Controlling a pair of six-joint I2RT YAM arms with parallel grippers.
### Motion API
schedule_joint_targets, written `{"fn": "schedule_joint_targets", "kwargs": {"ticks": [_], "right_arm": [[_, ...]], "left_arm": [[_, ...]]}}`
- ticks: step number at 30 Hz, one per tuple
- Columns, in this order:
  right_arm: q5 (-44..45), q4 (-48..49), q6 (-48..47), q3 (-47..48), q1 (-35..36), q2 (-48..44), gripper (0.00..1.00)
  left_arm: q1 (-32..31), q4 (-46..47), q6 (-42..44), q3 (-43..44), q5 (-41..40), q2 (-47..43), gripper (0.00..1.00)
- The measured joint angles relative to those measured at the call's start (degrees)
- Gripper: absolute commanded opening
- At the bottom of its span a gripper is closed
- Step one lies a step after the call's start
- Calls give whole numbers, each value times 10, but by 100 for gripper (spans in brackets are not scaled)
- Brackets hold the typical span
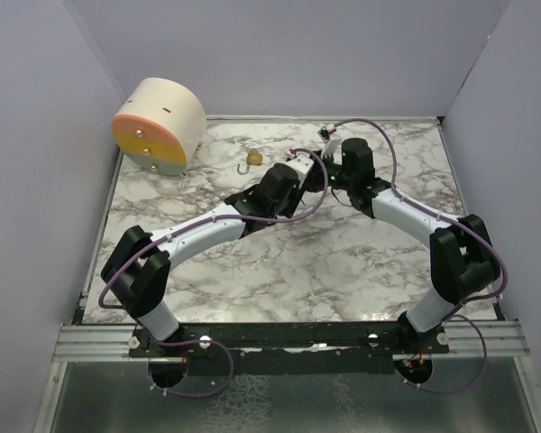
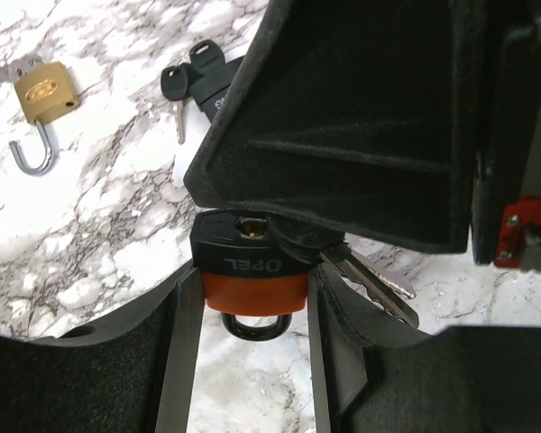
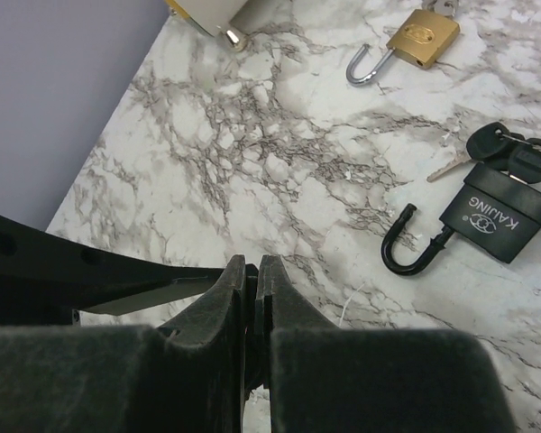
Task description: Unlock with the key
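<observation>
Left end effector (image 2: 252, 298) is clamped on the orange padlock (image 2: 252, 287). Its two fingers (image 2: 185, 316) press the lock's sides, the black top band marked OPEL faces the wrist camera, and the black shackle points back toward the wrist. The lock is held off the worktop (image 2: 90, 225).

Right end effector (image 3: 250, 271) is narrow, with its fingers (image 3: 225, 289) almost together and only a thin slit between them. Cannot tell what is in the slit. In the left wrist view its black body sits right on the keyway end of the orange padlock, touching or nearly so. A black key head pokes out under it beside the keyway, and two silver keys (image 2: 371, 281) hang off to the right of the lock.

In the top view both end effectors meet mid-worktop toward the far side, left (image 1: 308, 173) and right (image 1: 329, 176) just beside each other.

A brass padlock (image 3: 422, 38) with its shackle open lies on the worktop to the left, well apart. A black padlock (image 3: 498, 213) marked KAIJING, also open, lies nearer, with a black-headed key (image 3: 496, 142) touching its end. A round drum (image 1: 158, 126) sits at the far left corner.
</observation>
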Motion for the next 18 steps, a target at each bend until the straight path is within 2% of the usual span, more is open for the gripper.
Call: {"fn": "schedule_joint_targets", "kwargs": {"ticks": [9,18], "right_arm": [[34,-35,31,32,-3,31,1],[34,-52,75,47,-12,54,1]], "left_arm": [[-5,-111,-42,113,-60,83,0],[-4,-153,-76,151,-70,113,0]]}}
